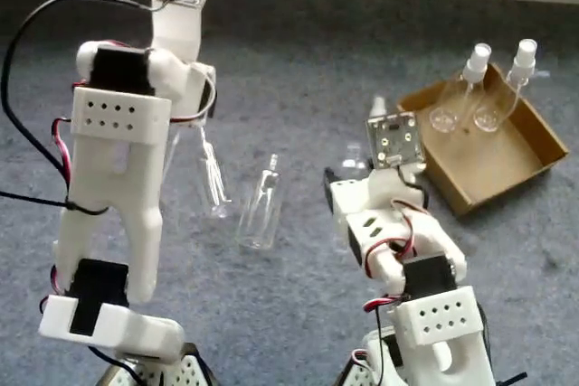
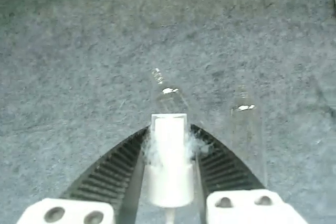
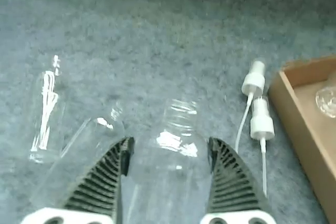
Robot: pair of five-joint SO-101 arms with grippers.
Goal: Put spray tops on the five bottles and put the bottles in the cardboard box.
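Observation:
My left gripper is shut on a white spray top; in the high view that gripper hangs over the carpet, the top's thin tube dangling below. A clear uncapped bottle lies just to its right. Beyond the held top, two clear bottles rest on the carpet. My right gripper is shut on another clear open-necked bottle, seen mid-table in the high view. Two loose spray tops lie beside the cardboard box.
The cardboard box sits at the right and holds two capped bottles standing at its far end. Another clear bottle lies close beside my right gripper's finger. Grey carpet covers the whole surface.

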